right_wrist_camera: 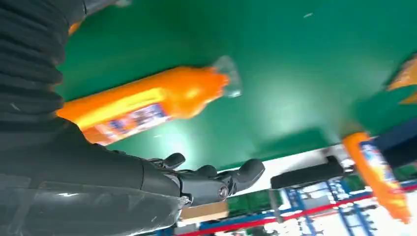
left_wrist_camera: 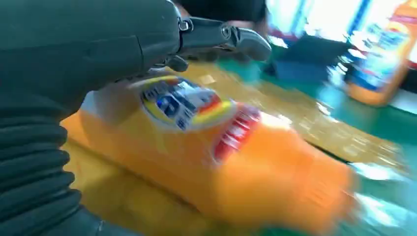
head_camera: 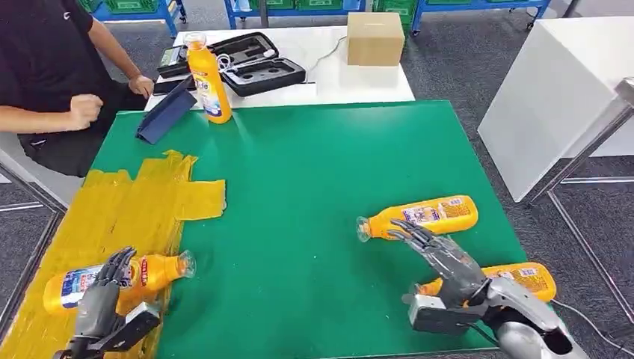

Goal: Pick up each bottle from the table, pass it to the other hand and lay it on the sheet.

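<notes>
A workshop or lab: grey carpet floor, blue shelving racks (head_camera: 134,9), white tables (head_camera: 553,90).

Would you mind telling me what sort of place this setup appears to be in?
Probably a robot test lab or workshop. A green work table carries a taped yellow sheet and staged orange bottles, an open equipment case lies on the white table behind, and blue storage racks line the back.

On the green worktop (head_camera: 299,187), the left hand (head_camera: 105,295) rests its fingers over a bottle (head_camera: 112,280) lying on the yellow sheet (head_camera: 127,206). The right hand (head_camera: 441,258) hangs open, fingers spread, between two lying bottles: one (head_camera: 422,217) just beyond its fingertips, another (head_camera: 523,278) beside its wrist. A fourth bottle (head_camera: 208,75) stands upright at the far edge, near a seated person (head_camera: 52,75).
</notes>
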Motion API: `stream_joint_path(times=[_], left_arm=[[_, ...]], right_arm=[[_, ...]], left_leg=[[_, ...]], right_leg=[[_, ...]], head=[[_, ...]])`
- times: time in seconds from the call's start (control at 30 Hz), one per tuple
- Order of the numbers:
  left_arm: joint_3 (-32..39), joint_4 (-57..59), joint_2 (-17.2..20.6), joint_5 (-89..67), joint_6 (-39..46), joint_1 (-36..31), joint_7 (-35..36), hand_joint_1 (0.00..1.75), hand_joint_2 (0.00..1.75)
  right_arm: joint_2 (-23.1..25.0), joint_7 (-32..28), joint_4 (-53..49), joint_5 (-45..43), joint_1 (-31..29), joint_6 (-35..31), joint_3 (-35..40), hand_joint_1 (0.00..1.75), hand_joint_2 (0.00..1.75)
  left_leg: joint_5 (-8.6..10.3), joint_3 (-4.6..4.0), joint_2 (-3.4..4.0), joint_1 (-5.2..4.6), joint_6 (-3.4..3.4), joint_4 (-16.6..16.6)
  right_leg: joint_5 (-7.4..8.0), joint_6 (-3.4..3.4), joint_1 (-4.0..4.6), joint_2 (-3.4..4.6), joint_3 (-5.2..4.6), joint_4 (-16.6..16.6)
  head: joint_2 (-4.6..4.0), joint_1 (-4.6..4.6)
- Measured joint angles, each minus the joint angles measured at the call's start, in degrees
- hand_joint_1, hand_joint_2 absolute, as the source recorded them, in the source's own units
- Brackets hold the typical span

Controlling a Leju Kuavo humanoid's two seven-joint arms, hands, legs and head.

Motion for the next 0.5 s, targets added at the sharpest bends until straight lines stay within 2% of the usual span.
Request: stream_joint_path(times=[0.1, 0.37, 0.5], left_arm=[[-0.5, -5.1, 0.0, 2.37, -4.78, 3.25, -1.08, 0.0, 0.0], [-1.09, -9.96, -0.13, 3.58, -6.69, 6.59, -2.0, 0.0, 0.0], [-1.22, -14.02, -0.13, 14.88, -15.26, 8.6, -3.02, 0.0, 0.0]], right_arm=[[-0.92, -0.44, -0.59, -0.31, 2.01, 1.18, -4.16, 0.0, 1.75], [-1.36, -0.76, -1.14, -0.44, 3.23, 1.33, -7.42, 0.0, 1.75], [-1.99, -0.7, -1.14, -0.72, 3.71, 2.29, -9.1, 0.0, 1.75]], left_leg=[[0.01, -0.12, 0.22, -0.14, 0.02, 0.02], [-0.05, -0.31, 0.27, -0.15, 0.08, 0.02], [-0.03, -0.4, 0.28, -0.14, 0.08, 0.03]], right_leg=[[0.04, 0.02, -0.14, 0.15, -0.14, -0.01], [0.04, 0.02, -0.15, 0.23, -0.58, -0.04], [0.04, 0.02, -0.14, 0.25, -0.57, -0.03]], head=[[0.0, -0.02], [0.0, 0.0], [0.0, 0.0]])
